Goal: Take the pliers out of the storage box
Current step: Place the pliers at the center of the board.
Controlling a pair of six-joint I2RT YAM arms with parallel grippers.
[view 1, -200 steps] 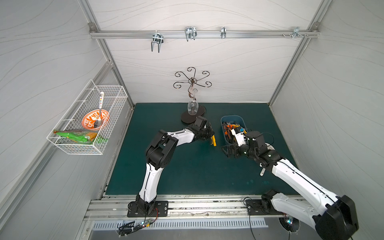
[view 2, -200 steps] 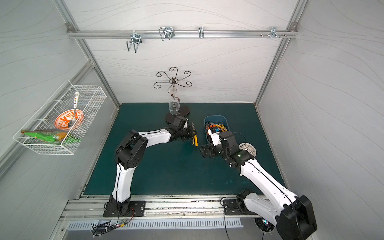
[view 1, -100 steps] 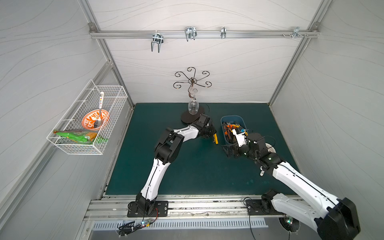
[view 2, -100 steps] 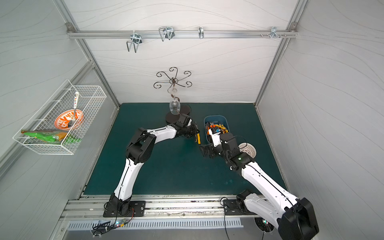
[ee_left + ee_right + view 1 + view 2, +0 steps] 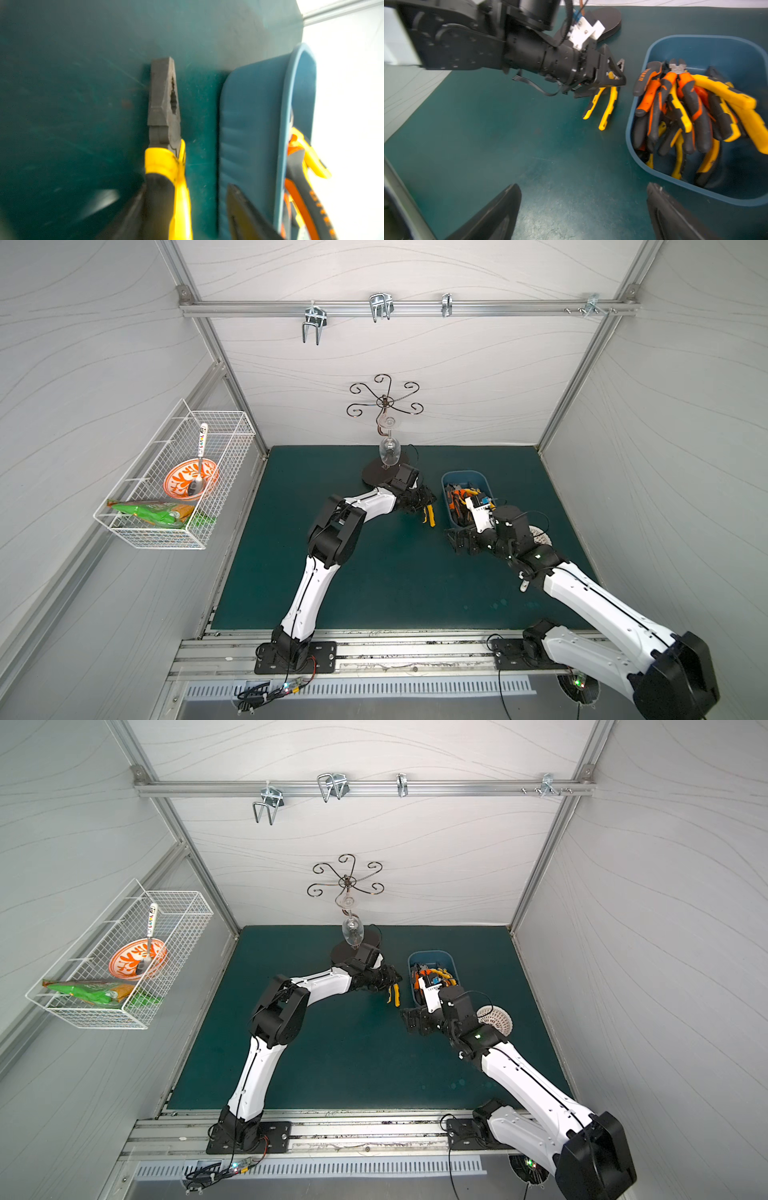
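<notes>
The blue storage box (image 5: 483,482) (image 5: 449,962) (image 5: 631,133) stands at the back right of the green mat with several orange-and-black and yellow-and-black pliers (image 5: 685,108) (image 5: 459,499) heaped in it. One yellow-and-black pair of pliers (image 5: 429,516) (image 5: 394,994) (image 5: 164,108) (image 5: 606,108) is down at the mat just left of the box. My left gripper (image 5: 426,502) (image 5: 187,187) is open around its handles; one finger is at the black handle, the other stands apart. My right gripper (image 5: 459,541) (image 5: 584,187) is open and holds nothing, over bare mat at the box's near left corner.
A black stand base (image 5: 378,472) with a hanging wine glass (image 5: 389,448) is right behind the left wrist. A white woven ball (image 5: 538,535) lies behind the right arm. A white wire basket (image 5: 166,531) hangs on the left wall.
My left gripper has gone from shut on the yellow-and-black pliers to open, with the pliers lowered to the mat beside the box. The right arm has barely moved.
</notes>
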